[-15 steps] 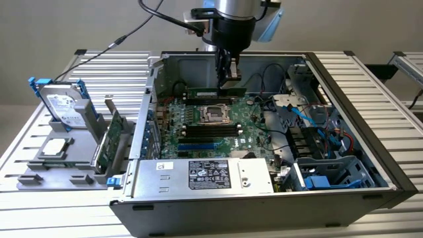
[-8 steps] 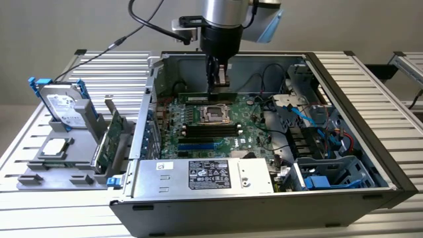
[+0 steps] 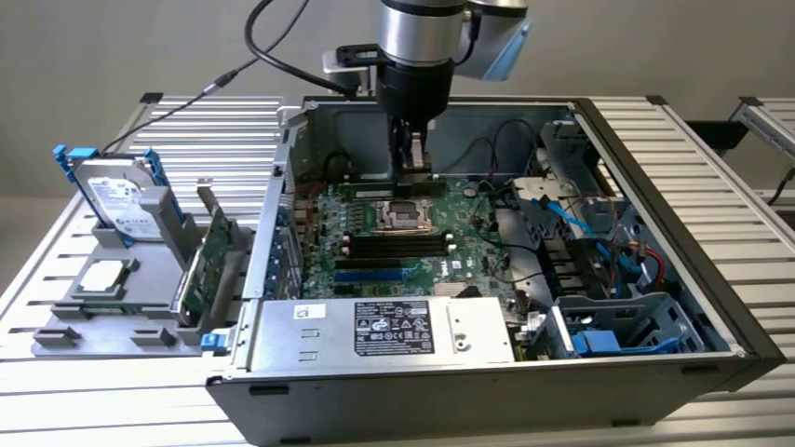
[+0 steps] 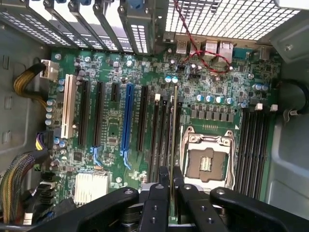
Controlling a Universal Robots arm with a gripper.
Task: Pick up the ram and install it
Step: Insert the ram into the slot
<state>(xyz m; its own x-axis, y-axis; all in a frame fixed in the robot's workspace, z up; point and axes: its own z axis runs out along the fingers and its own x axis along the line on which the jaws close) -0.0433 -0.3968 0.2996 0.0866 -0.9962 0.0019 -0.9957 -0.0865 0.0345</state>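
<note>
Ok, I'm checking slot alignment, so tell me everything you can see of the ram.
The ram shows edge-on in the wrist view as a thin greenish strip standing upright, clamped between the gripper's black fingers. It runs parallel to the memory slots, in line with one beside the open CPU socket. Its chips and label are hidden; whether it is seated cannot be told.

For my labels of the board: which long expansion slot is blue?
The blue slot, standing between black slots; one white slot ends the row, and all the others are black.
</note>
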